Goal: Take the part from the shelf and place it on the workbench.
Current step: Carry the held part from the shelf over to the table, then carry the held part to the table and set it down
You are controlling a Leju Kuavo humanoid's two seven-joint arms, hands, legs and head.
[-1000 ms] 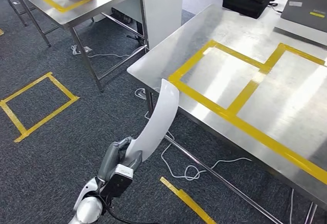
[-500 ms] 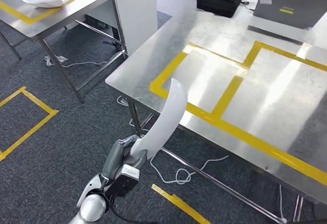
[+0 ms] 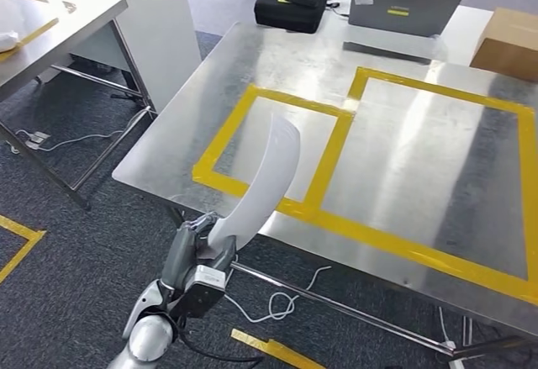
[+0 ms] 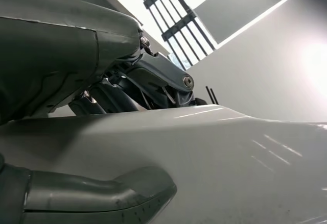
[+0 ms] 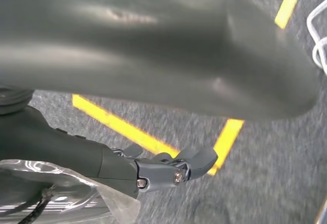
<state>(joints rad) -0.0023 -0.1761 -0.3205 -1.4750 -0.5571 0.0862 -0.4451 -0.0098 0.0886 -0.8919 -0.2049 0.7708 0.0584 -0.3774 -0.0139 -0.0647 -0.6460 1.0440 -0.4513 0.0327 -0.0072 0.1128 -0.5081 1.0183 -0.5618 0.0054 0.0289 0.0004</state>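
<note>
The left hand (image 3: 197,261) has its fingers (image 4: 154,81) and thumb clamped on the lower end of the part (image 3: 263,182), a long, curved white blade; in the left wrist view the part's pale face runs out from between thumb and fingers. The right hand (image 5: 169,170) hangs over the carpet with its fingers held loosely apart and nothing in them. The part is in the air, low in the head view, its upper half overlapping the near edge of the workbench (image 3: 406,134), just by the left-hand yellow tape box (image 3: 218,138); whether it is above the top or short of it I cannot tell. Against half a second ago the whole scene has slid: the bench sits squarer and nearer, the far table has nearly left the frame, while hand and part keep their place. That reads as the robot walking and turning toward the bench, so the carry looks close to done and the set-down is next. The part's long axis rises from the hand up and forward, toward the bench, its rounded free tip uppermost.
</note>
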